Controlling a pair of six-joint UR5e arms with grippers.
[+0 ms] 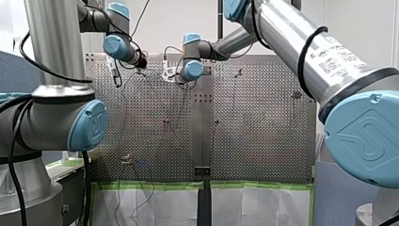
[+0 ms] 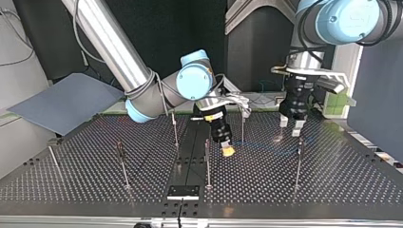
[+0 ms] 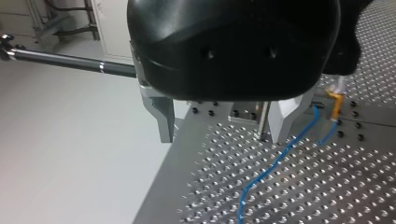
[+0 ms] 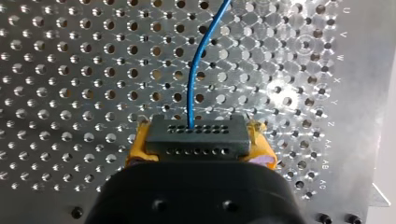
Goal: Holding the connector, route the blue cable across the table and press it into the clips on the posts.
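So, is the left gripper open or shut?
Open. In its wrist view the left gripper has fingers wide apart, table showing between them.

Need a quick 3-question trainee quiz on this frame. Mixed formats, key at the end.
1. True or false: my left gripper is shut on the blue cable.
2. What sits between the jaws of my right gripper? A) the connector B) the blue cable alone C) nothing
3. Fill in: the right gripper's pads are ____ in colour.

Key
1. False: its jaws stand open and the cable lies on the table.
2. A
3. yellow
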